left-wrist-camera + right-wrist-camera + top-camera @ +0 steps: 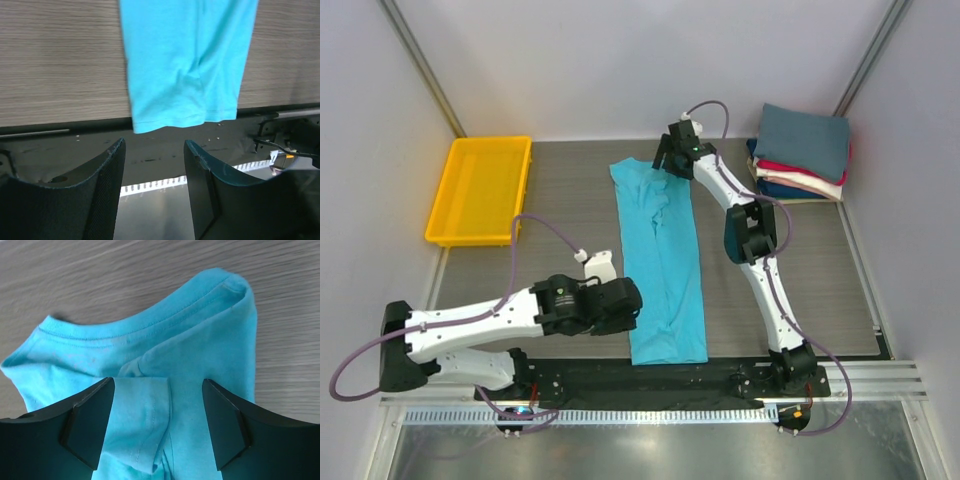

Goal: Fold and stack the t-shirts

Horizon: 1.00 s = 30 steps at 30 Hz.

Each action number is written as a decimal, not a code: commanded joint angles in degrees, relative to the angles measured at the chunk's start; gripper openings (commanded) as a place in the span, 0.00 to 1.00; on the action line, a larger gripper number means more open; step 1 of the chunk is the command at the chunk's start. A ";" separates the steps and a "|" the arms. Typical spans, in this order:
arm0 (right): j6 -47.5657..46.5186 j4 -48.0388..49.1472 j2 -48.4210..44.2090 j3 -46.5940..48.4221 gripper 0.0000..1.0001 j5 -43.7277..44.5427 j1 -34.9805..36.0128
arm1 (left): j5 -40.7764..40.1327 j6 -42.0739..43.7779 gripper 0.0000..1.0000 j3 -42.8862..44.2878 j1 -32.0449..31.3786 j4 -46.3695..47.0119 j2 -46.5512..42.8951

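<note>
The turquoise t-shirt (pixel 663 260) lies as a long, narrow strip down the middle of the tabletop (pixel 570 190). Its long axis runs from the far edge to the near edge, collar end far and hem end near.

The right claw (pixel 672 160) hovers over the collar end with its jaws apart. In its wrist view the neckline shows below and between them (no cloth pinched that I can see). The left claw (pixel 632 300) sits just beside the strip's left edge, close to the hem, jaws apart and empty. In its own view the hem lies straight ahead of the fingers (pixel 112 165).

Each arm is nearer one end of the strip, so a fold across the long axis would probably bring collar and hem together.

The stack of folded t-shirts (pixel 802 150) sits in the far right corner, nearer the right arm, and the yellow tray (pixel 480 190) is at the far left.
</note>
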 commanded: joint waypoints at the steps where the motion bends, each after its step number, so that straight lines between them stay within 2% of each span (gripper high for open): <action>1: 3.95 0.25 -5.56 -2.38 0.78 6.52 -2.31 | -5.37 -3.65 0.52 -3.86 -0.31 -4.57 -4.94; 4: 2.55 1.13 -9.78 -3.01 0.80 3.46 -2.67 | -4.68 -3.92 0.52 -7.20 -0.66 -1.94 -7.41; 9: -1.05 3.68 -20.23 -6.16 0.92 -4.37 -2.58 | -2.92 -4.00 0.52 -10.03 -3.47 5.17 -5.32; 12: -1.67 2.28 -31.20 -14.49 0.93 -5.36 -2.23 | -3.00 -5.14 0.52 -11.08 -5.41 8.42 -2.42; 15: -0.89 0.25 -47.53 -32.92 0.93 -0.61 -1.70 | -2.04 -6.02 0.52 -13.01 -6.46 12.72 0.57; 16: 0.16 0.08 -51.67 -44.55 0.93 -0.51 -1.61 | -1.51 -6.20 0.52 -13.54 -6.55 13.96 1.36; 17: 1.48 -0.79 -60.50 -50.32 0.92 0.53 -1.44 | -0.90 -6.55 0.52 -13.89 -6.90 15.19 2.59; 18: 2.62 -1.15 -64.76 -61.87 0.92 1.94 -0.57 | -0.81 -6.82 0.52 -14.33 -7.17 16.60 3.38; 20: 6.31 -1.94 -73.55 -72.83 0.90 3.35 0.93 | -0.81 -7.43 0.52 -14.42 -7.78 16.87 4.70; 21: 7.54 -2.21 -81.34 -82.45 0.89 3.44 2.76 | -0.98 -7.78 0.53 -14.51 -7.96 17.05 6.19; 24: 15.35 -3.52 -95.77 -97.60 0.83 3.71 7.16 | -0.89 -8.22 0.55 -15.39 -8.22 18.97 8.48; 26: 20.19 -4.84 -101.08 -103.35 0.80 3.79 13.31 | -0.46 -8.40 0.55 -16.62 -8.22 20.73 9.54; 27: 25.95 -5.80 -106.24 -108.16 0.79 4.06 15.94 | -0.11 -9.10 0.55 -17.06 -8.22 21.87 10.07; 30: 35.64 -7.39 -113.21 -114.87 0.77 6.42 25.70 | -0.28 -10.50 0.55 -18.38 -8.22 23.11 12.00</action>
